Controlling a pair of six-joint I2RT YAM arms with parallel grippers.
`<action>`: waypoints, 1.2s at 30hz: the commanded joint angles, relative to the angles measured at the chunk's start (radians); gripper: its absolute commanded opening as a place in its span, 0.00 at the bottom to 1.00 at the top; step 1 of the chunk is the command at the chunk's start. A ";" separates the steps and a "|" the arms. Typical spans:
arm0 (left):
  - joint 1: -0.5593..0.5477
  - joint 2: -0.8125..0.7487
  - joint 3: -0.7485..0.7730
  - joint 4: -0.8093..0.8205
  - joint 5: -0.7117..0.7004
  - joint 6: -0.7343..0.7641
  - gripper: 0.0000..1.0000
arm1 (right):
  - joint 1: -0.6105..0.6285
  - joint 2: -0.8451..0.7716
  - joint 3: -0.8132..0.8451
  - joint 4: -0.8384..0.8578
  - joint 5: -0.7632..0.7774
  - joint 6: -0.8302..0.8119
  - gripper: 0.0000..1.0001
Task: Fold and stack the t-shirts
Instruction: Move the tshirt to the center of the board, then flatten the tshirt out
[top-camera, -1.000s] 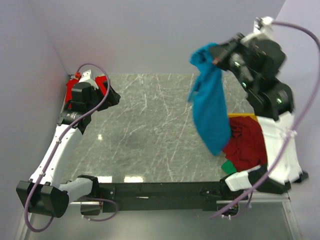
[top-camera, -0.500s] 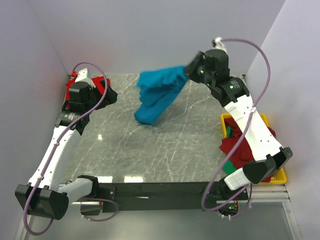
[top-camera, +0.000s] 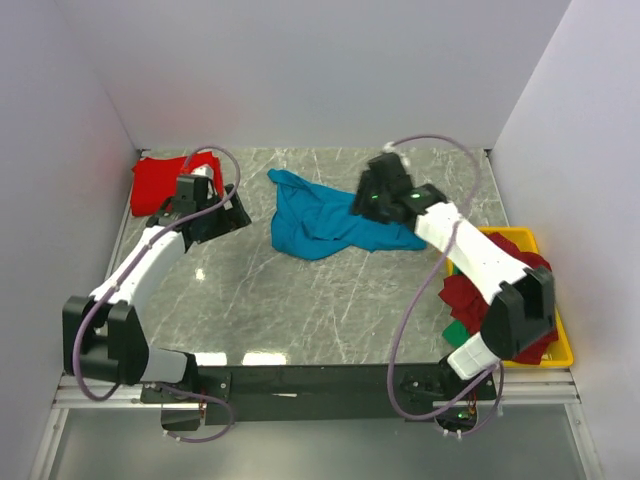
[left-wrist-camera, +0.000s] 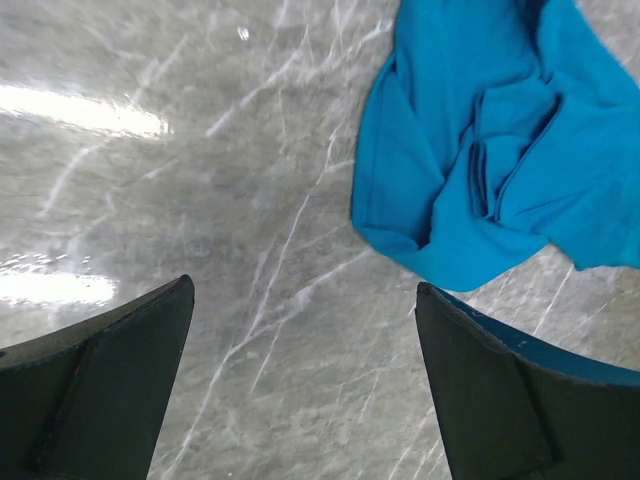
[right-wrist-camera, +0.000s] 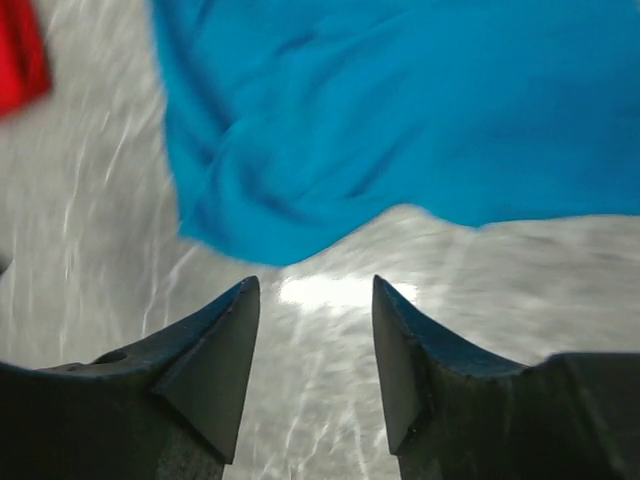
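A teal-blue t-shirt (top-camera: 325, 228) lies crumpled on the marble table, back of centre. My right gripper (top-camera: 360, 205) hovers over its right part, open, with nothing between its fingers. In the right wrist view the teal shirt (right-wrist-camera: 400, 120) lies just beyond the open gripper (right-wrist-camera: 315, 290). My left gripper (top-camera: 238, 216) stands wide open just left of the shirt. Its wrist view shows the teal shirt (left-wrist-camera: 490, 150) ahead to the right of the empty gripper (left-wrist-camera: 305, 300). A bright red t-shirt (top-camera: 158, 182) sits at the back left corner. A dark red shirt (top-camera: 470, 290) and a green one (top-camera: 457, 333) lie in the tray.
A yellow tray (top-camera: 512, 236) holding the heaped shirts stands at the right edge, partly behind the right arm. White walls close the table at the back and on both sides. A strip of the red shirt (right-wrist-camera: 20, 50) shows in the right wrist view.
The right arm swung the teal shirt from high at the right down onto the table and let it go. The left arm came down beside the red shirt.
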 joint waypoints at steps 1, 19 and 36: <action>0.003 0.055 0.035 0.046 0.058 -0.016 0.98 | 0.101 0.122 0.060 0.099 -0.119 -0.065 0.54; 0.003 0.244 0.155 0.009 0.177 0.018 0.91 | 0.156 0.657 0.486 -0.119 -0.042 -0.125 0.46; 0.002 0.383 0.247 0.067 0.241 0.007 0.88 | 0.133 0.719 0.535 -0.153 0.036 -0.165 0.00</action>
